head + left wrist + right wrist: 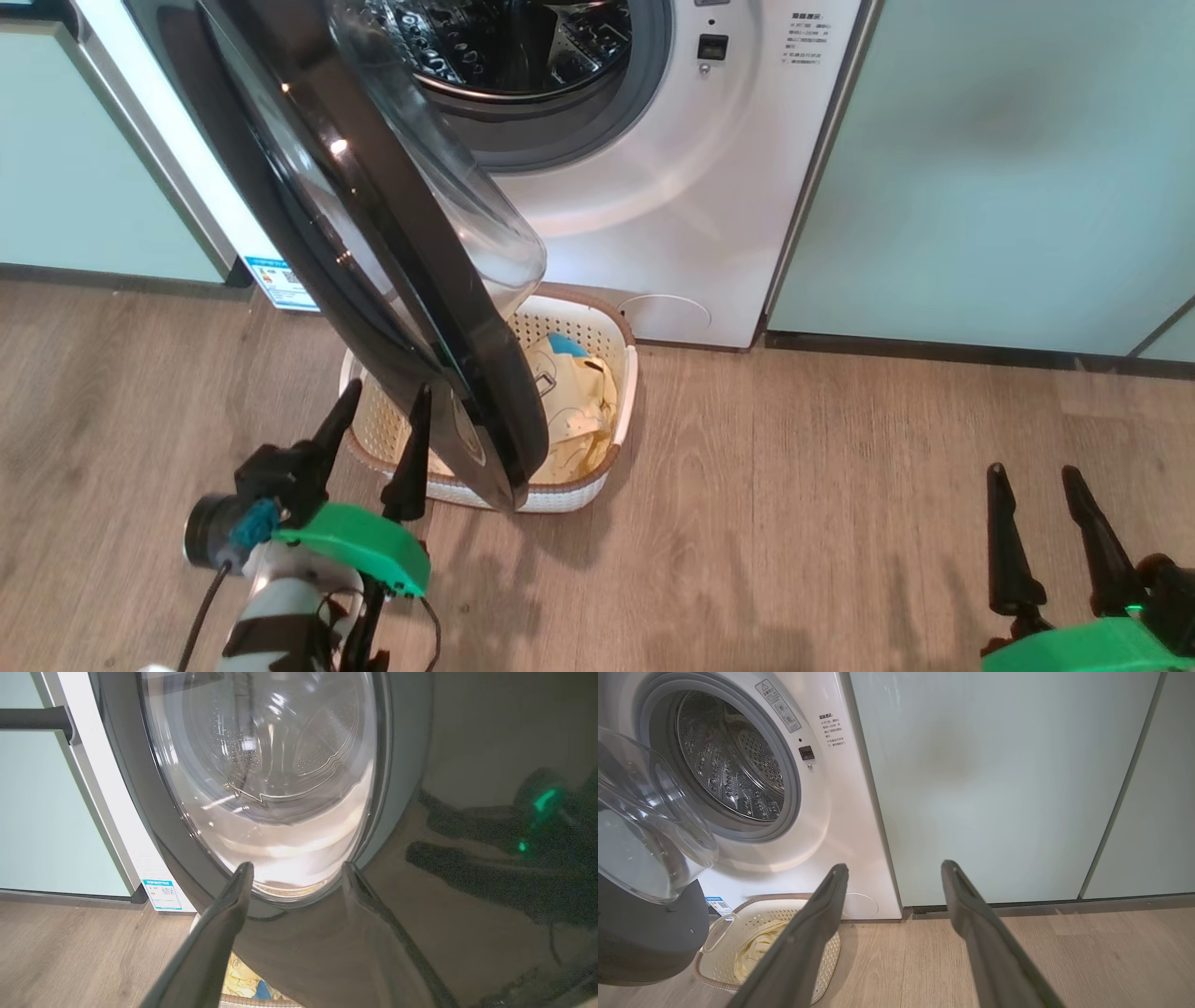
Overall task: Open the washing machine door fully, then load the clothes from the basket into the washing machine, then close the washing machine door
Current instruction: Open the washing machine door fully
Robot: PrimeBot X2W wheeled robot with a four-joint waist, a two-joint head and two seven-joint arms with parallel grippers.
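The white washing machine [672, 187] stands with its steel drum [728, 765] exposed. Its glossy black washing machine door [373, 233] hangs partly open, edge toward me, the clear bowl window [644, 826] facing the drum. Below the door sits the cream basket [627, 373] holding pale yellow clothes [579, 401] with a blue patch. My left gripper [387, 392] is open, its fingers close against the door's outer face [280, 788]; whether they touch it I cannot tell. My right gripper [1034, 471] is open and empty, low at the right, well clear of the basket [719, 961].
Pale green cabinet panels [1008, 168] flank the machine on both sides. A blue energy sticker [285, 280] shows at the machine's lower left. The door overhangs the left half of the basket. Wood floor [840, 513] stretches between the basket and my right gripper.
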